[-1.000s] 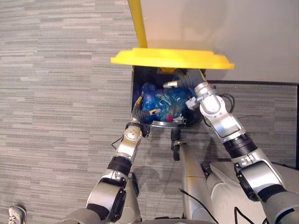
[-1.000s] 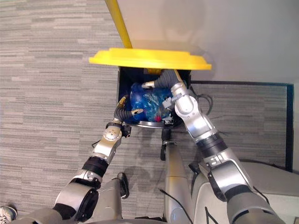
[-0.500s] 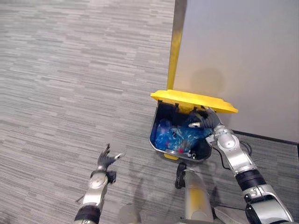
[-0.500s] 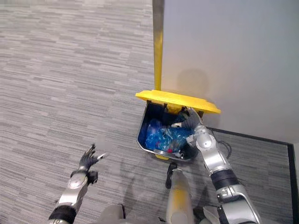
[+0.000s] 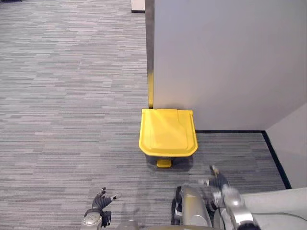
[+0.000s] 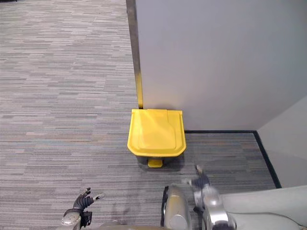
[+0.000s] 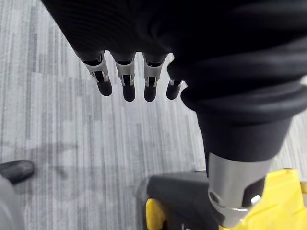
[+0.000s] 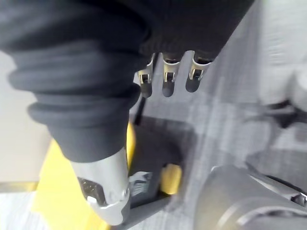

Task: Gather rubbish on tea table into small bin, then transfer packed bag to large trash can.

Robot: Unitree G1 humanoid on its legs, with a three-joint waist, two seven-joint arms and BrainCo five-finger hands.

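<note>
The large trash can (image 5: pixel 168 132) stands against the wall, a dark grey body under a yellow lid, with a yellow pedal (image 5: pixel 164 163) at its front. The lid is down and hides the inside. My left hand (image 5: pixel 101 201) hangs low over the carpet, well to the left of the can and nearer to me, fingers (image 7: pixel 123 81) straight and holding nothing. My right hand (image 5: pixel 218 181) is low on the near right of the can, apart from it, with relaxed fingers (image 8: pixel 165 76) and nothing in it. The right wrist view shows the can's lid (image 8: pixel 53 187) and pedal (image 8: pixel 170 177) close by.
A grey wall (image 5: pixel 225 62) rises right behind the can, with a metal corner strip (image 5: pixel 150 52) at its left edge and a black skirting (image 5: pixel 230 131) along its foot. A second wall (image 5: pixel 292 143) closes the right side. Grey striped carpet (image 5: pixel 67 96) spreads to the left.
The view has pulled back from the can. The yellow lid has dropped shut over the blue bag. My right hand has come out of the can and lowered.
</note>
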